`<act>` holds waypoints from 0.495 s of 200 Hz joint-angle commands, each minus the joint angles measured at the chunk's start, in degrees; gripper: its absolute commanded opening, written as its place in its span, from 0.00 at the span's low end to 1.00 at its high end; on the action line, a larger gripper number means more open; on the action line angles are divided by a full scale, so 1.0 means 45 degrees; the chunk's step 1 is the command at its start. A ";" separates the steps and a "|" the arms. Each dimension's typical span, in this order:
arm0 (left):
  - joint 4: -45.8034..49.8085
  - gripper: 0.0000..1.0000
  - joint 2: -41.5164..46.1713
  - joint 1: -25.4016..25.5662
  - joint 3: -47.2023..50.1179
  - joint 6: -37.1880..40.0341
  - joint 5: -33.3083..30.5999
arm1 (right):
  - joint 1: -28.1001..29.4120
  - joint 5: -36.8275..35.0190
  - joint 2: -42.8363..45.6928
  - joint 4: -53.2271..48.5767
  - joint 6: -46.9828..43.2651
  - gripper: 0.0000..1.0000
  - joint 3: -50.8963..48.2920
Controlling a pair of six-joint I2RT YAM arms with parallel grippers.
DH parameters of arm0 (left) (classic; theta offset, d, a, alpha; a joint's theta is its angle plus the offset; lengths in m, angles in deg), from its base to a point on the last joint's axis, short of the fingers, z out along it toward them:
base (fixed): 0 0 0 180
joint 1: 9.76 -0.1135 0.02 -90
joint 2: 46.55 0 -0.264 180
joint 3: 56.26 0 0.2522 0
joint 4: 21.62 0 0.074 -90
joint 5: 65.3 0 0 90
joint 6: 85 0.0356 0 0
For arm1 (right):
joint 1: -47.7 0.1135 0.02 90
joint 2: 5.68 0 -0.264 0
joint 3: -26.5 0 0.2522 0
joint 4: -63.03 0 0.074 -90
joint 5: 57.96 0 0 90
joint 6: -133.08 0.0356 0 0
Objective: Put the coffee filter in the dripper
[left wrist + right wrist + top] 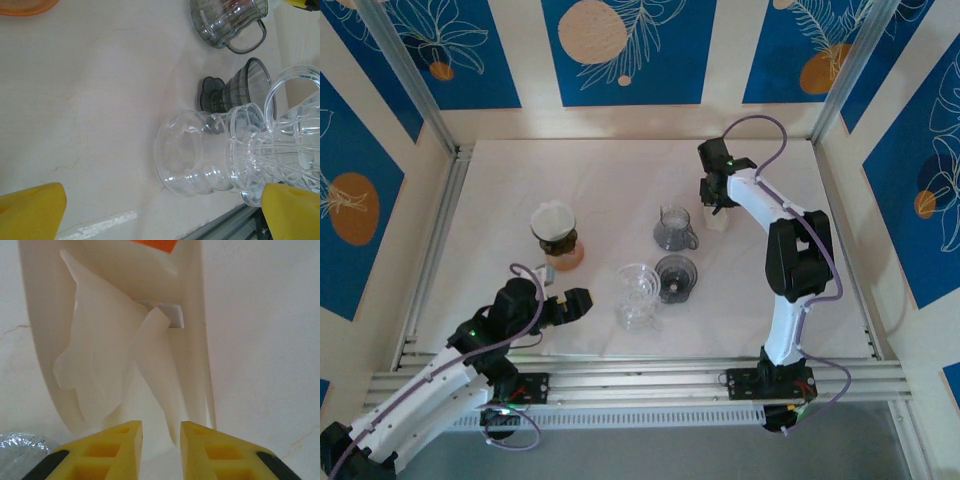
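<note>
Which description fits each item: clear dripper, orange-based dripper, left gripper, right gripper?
1 clear dripper
2 orange-based dripper
3 left gripper
4 right gripper

A jaws wide open
B at the white filter stand
C middle of the table, nothing inside
D white filter on top

Pairs: 1-C, 2-D, 3-A, 4-B

White table with faint veining, aluminium rails along its near edge, slanted aluminium posts rising at its two far corners, blue wall panels printed with white leaf outlines and orange discs beyond its far and side edges.
</note>
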 commanded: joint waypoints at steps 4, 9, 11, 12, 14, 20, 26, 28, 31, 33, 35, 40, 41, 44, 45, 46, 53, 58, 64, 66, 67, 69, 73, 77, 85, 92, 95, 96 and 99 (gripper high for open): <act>-0.0187 1.00 0.0011 0.0130 -0.0044 0.0162 0.0177 | 0.0039 -0.0384 -0.0162 -0.0162 -0.0162 0.24 0.0386; -0.0184 1.00 0.0016 0.0140 -0.0044 0.0161 0.0195 | 0.0043 -0.0411 -0.0186 -0.0161 -0.0157 0.23 0.0372; -0.0191 1.00 0.0020 0.0134 -0.0044 0.0171 0.0187 | 0.0040 -0.0429 -0.0184 -0.0162 -0.0161 0.23 0.0368; -0.0183 1.00 0.0021 0.0140 -0.0044 0.0166 0.0192 | 0.0043 -0.0432 -0.0180 -0.0162 -0.0162 0.23 0.0377; -0.0176 1.00 0.0022 0.0144 -0.0044 0.0162 0.0195 | 0.0045 -0.0435 -0.0182 -0.0162 -0.0157 0.22 0.0384; -0.0161 1.00 0.0022 0.0137 -0.0044 0.0166 0.0197 | 0.0037 -0.0450 -0.0176 -0.0157 -0.0180 0.20 0.0367; -0.0159 1.00 0.0022 0.0142 -0.0044 0.0161 0.0182 | 0.0062 -0.0445 -0.0148 -0.0136 -0.0195 0.18 0.0351; -0.0156 1.00 0.0037 0.0130 -0.0044 0.0171 0.0198 | 0.0050 -0.0453 -0.0130 -0.0131 -0.0195 0.16 0.0343; -0.0152 1.00 0.0031 0.0143 -0.0044 0.0177 0.0197 | 0.0056 -0.0496 -0.0098 -0.0124 -0.0203 0.15 0.0330; -0.0139 1.00 0.0029 0.0130 -0.0044 0.0165 0.0197 | 0.0063 -0.0509 -0.0084 -0.0104 -0.0216 0.14 0.0304; -0.0131 1.00 0.0024 0.0142 -0.0035 0.0167 0.0197 | 0.0065 -0.0542 -0.0070 -0.0094 -0.0234 0.13 0.0292; -0.0120 1.00 0.0059 0.0143 -0.0044 0.0163 0.0197 | 0.0077 -0.0569 -0.0009 -0.0023 -0.0254 0.10 0.0223; -0.0128 1.00 0.0060 0.0144 -0.0035 0.0162 0.0197 | 0.0091 -0.0580 0.0005 -0.0014 -0.0257 0.10 0.0217; -0.0117 1.00 0.0075 0.0135 -0.0036 0.0161 0.0197 | 0.0086 -0.0593 0.0049 0.0025 -0.0277 0.08 0.0167; -0.0116 1.00 0.0078 0.0140 -0.0030 0.0161 0.0187 | 0.0085 -0.0592 0.0063 0.0039 -0.0288 0.08 0.0160; -0.0106 1.00 0.0079 0.0143 -0.0028 0.0161 0.0182 | 0.0105 -0.0602 0.0080 0.0055 -0.0284 0.07 0.0156; -0.0112 1.00 0.0095 0.0136 -0.0025 0.0161 0.0206 | 0.0121 -0.0611 0.0188 0.0106 -0.0313 0.03 0.0062; -0.0114 1.00 0.0100 0.0145 -0.0025 0.0165 0.0197 | 0.0137 -0.0626 0.0255 0.0139 -0.0318 0.00 0.0010; -0.0091 1.00 0.0114 0.0143 -0.0025 0.0161 0.0195 | 0.0157 -0.0660 0.0351 0.0149 -0.0296 0.00 -0.0064; -0.0085 1.00 0.0118 0.0145 -0.0025 0.0161 0.0196 | 0.0157 -0.0667 0.0395 0.0165 -0.0284 0.00 -0.0073; -0.0081 1.00 0.0119 0.0145 -0.0025 0.0161 0.0197 | 0.0160 -0.0659 0.0412 0.0167 -0.0281 0.00 -0.0097; -0.0068 1.00 0.0119 0.0145 -0.0025 0.0161 0.0197 | 0.0172 -0.0638 0.0449 0.0184 -0.0290 0.00 -0.0120; -0.0058 1.00 0.0134 0.0144 -0.0025 0.0161 0.0197 | 0.0163 -0.0641 0.0537 0.0206 -0.0265 0.00 -0.0181; -0.0062 1.00 0.0136 0.0142 -0.0035 0.0161 0.0197 | 0.0185 -0.0629 0.0633 0.0215 -0.0261 0.00 -0.0253; -0.0059 1.00 0.0157 0.0144 -0.0025 0.0161 0.0217 | 0.0219 -0.0687 0.0814 0.0194 -0.0227 0.00 -0.0343; -0.0057 1.00 0.0159 0.0145 -0.0025 0.0160 0.0234 | 0.0257 -0.0728 0.1008 0.0171 -0.0183 0.00 -0.0426; -0.0059 1.00 0.0176 0.0145 -0.0025 0.0161 0.0233 | 0.0287 -0.0731 0.1097 0.0180 -0.0167 0.00 -0.0479; -0.0058 1.00 0.0177 0.0136 -0.0025 0.0161 0.0234 | 0.0293 -0.0739 0.1134 0.0185 -0.0175 0.00 -0.0496; -0.0047 1.00 0.0188 0.0142 -0.0025 0.0161 0.0236 | 0.0309 -0.0747 0.1237 0.0203 -0.0164 0.00 -0.0552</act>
